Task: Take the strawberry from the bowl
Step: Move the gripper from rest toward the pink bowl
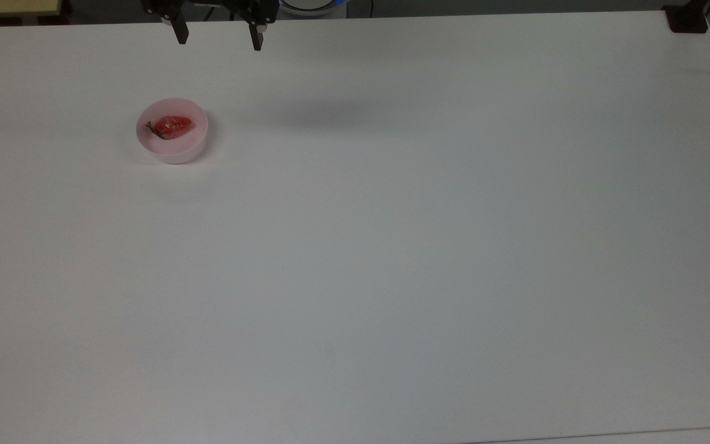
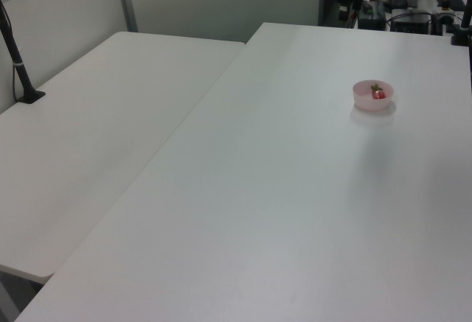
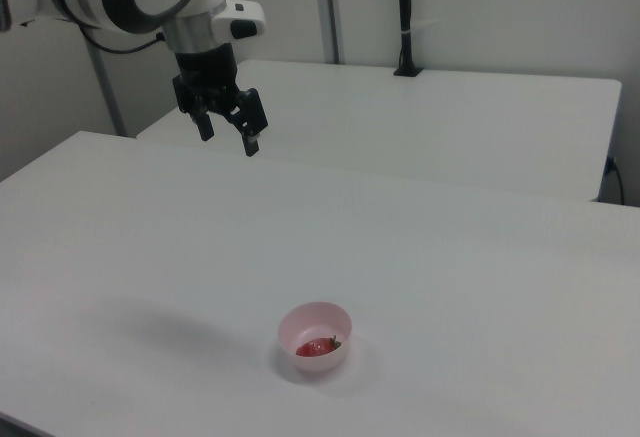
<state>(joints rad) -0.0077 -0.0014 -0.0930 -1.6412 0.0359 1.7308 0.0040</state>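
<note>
The strawberry was seen lying on its side in the pink bowl on the white bench, its long axis running across the top view, leafy cap toward the top view's left. The hand, fingers spread wide apart and empty, was held high above the bench, well apart from the bowl. In the top view its upper part was cut off.

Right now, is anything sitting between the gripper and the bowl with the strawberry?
No. In the top view only bare white table separates the open gripper from the bowl holding the strawberry.
</note>
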